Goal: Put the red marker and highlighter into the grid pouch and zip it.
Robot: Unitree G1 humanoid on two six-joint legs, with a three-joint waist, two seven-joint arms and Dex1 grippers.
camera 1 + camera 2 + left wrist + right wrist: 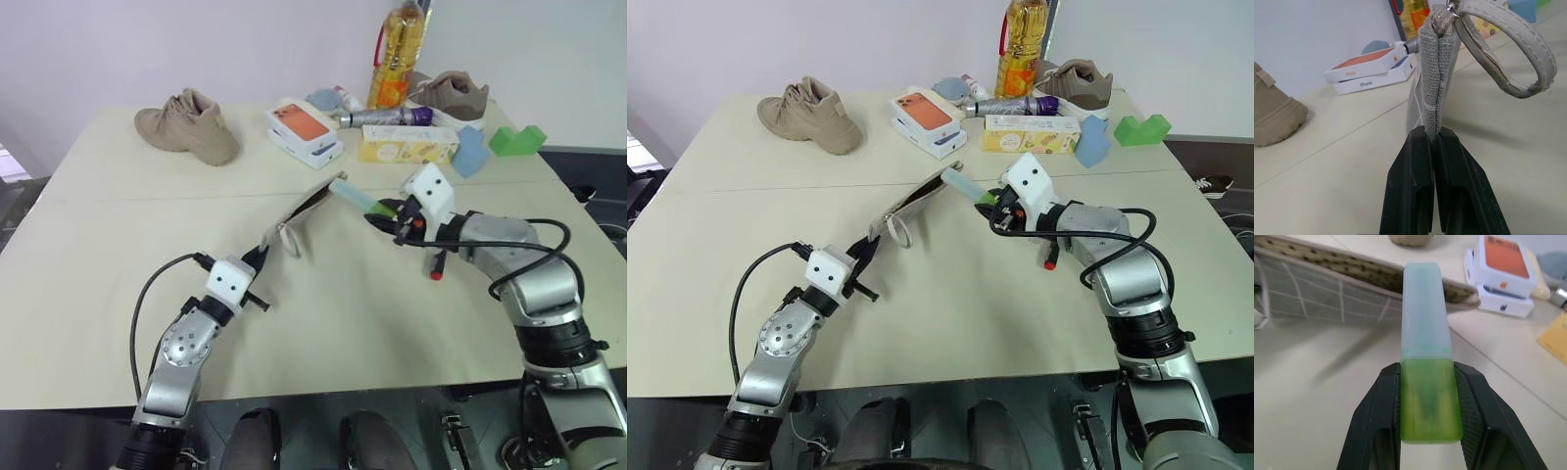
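One highlighter, one grid pouch, two claws.
Mid-frame, the right claw pinches the highlighter's green end, pale tip aimed upper left at the pouch mouth; left claw pinches the raised pouch's edge.

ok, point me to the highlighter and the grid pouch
highlighter [1422,333], right wrist view, pale mint body
grid pouch [1327,296], right wrist view, gridded side
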